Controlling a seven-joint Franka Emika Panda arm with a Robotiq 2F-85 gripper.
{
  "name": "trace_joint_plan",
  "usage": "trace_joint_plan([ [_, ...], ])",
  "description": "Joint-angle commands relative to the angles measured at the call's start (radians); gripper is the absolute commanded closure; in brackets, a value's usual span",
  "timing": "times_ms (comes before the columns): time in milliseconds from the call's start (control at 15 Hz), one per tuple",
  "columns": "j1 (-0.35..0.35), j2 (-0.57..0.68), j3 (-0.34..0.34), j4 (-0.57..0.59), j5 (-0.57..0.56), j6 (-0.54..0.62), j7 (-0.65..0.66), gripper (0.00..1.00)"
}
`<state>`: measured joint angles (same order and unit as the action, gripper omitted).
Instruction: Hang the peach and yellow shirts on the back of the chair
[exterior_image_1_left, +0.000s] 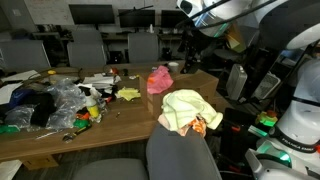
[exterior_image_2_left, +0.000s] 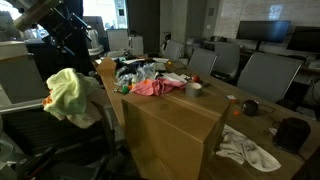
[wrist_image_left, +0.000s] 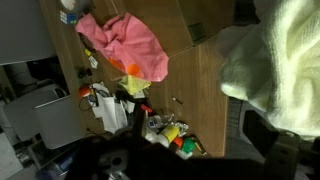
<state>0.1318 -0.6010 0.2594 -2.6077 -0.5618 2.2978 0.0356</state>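
The yellow shirt (exterior_image_1_left: 185, 108) is draped over the top of the grey chair back (exterior_image_1_left: 180, 155) at the table's end. It shows in both exterior views (exterior_image_2_left: 68, 95) and at the right of the wrist view (wrist_image_left: 275, 55). The peach shirt (exterior_image_1_left: 159, 79) lies crumpled on a cardboard box on the table (exterior_image_1_left: 130, 115), also seen in an exterior view (exterior_image_2_left: 155, 87) and the wrist view (wrist_image_left: 125, 45). My gripper (exterior_image_1_left: 203, 28) hangs high above the chair and table corner (exterior_image_2_left: 72, 40). In the wrist view its dark fingers (wrist_image_left: 198, 150) stand apart with nothing between them.
A heap of bags, bottles and small toys (exterior_image_1_left: 55, 100) covers one end of the table. A cup (exterior_image_1_left: 174, 67) stands near the peach shirt. A white cloth (exterior_image_2_left: 245, 148) lies on the table. Office chairs (exterior_image_2_left: 262, 72) and monitors ring the table.
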Motion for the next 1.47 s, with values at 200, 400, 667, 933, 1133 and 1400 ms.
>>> trace_joint_plan([
  [200,-0.146,0.051,-0.044,0.213,-0.023,-0.131,0.065,0.0],
  [400,-0.21,0.073,-0.111,0.286,-0.018,-0.174,0.066,0.0],
  [667,-0.273,0.088,-0.22,0.321,-0.006,-0.199,0.045,0.0],
  [933,-0.306,0.068,-0.332,0.286,0.024,-0.175,-0.002,0.0],
  [1133,-0.32,0.042,-0.417,0.251,0.08,-0.165,-0.058,0.0],
  [1400,-0.337,0.014,-0.509,0.208,0.191,-0.187,-0.154,0.0],
])
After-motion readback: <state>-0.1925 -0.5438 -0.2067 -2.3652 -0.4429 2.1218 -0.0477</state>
